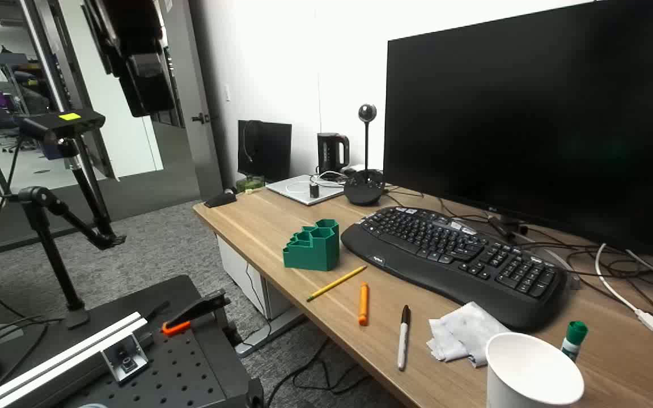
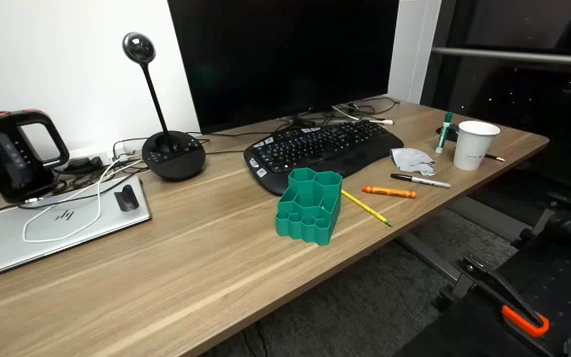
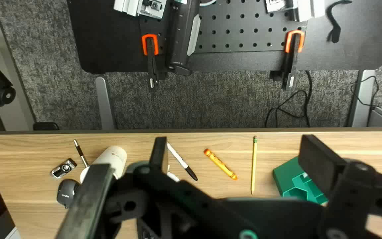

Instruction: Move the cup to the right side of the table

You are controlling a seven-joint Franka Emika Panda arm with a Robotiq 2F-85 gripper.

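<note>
The white cup (image 1: 533, 377) stands upright on the wooden table (image 1: 258, 226), beside the crumpled tissue (image 1: 465, 331) and the green-capped stick (image 1: 573, 340). In an exterior view the cup (image 2: 473, 148) stands near the table's front edge (image 2: 285, 307), toward the far end. In the wrist view the cup (image 3: 111, 157) is at the left, its mouth partly hidden by a gripper part. My gripper (image 3: 240, 154) is wide open and empty, high above the table. Its fingers are well apart from the cup. A dark part of my arm or gripper (image 1: 139, 68) shows at upper left in an exterior view.
A green hexagonal holder (image 2: 310, 208), yellow pencil (image 2: 367, 208), orange crayon (image 2: 389, 192) and marker pen (image 2: 420, 180) lie near the front edge. Behind are the keyboard (image 2: 320, 148) and monitor (image 2: 290, 59). A laptop (image 2: 57, 223), webcam stand (image 2: 174, 153) and kettle (image 2: 13, 153) occupy one end.
</note>
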